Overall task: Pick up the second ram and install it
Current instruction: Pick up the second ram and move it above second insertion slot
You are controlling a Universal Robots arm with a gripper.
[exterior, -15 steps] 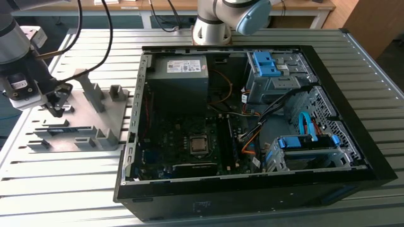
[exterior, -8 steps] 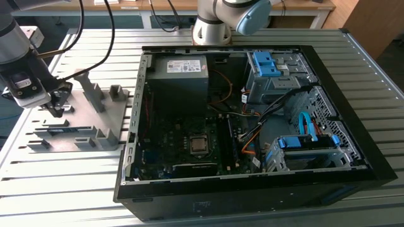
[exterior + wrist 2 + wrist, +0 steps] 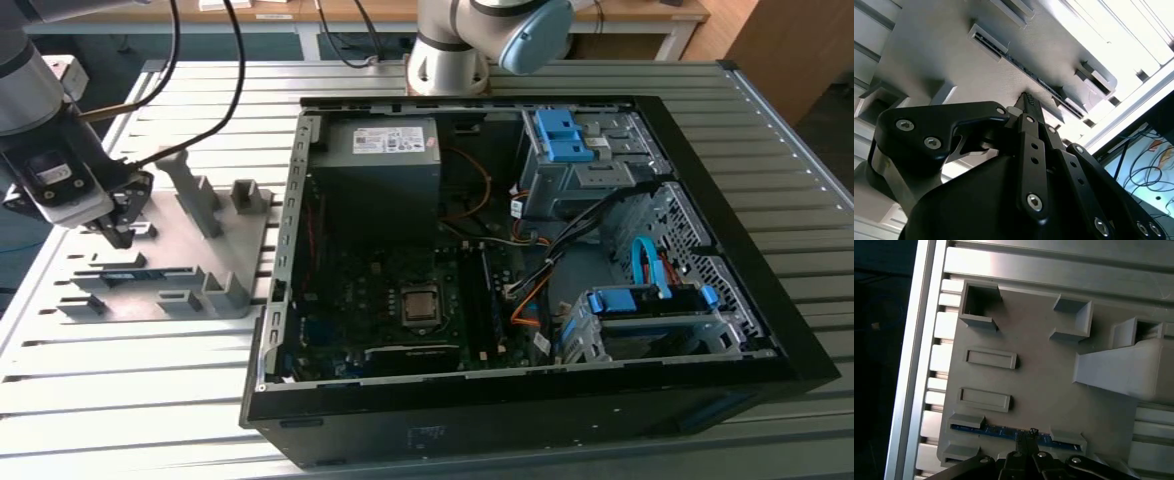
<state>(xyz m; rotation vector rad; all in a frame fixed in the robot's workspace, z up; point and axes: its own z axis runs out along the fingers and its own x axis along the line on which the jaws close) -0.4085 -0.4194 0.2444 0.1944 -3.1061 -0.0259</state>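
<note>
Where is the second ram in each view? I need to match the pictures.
Exterior view: second ram, a dark strip on the grey fixture plate, at the exterior view's left.
First wrist view: blue-edged strip beside the pincer.
Second wrist view: dark strip just beyond the pincer.
Shared landmark: the grey fixture plate.

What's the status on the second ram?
Gripper down at the second ram on the fixture plate. Ram seated on edge between two grey blocks. Nothing seen blocking it.
</note>
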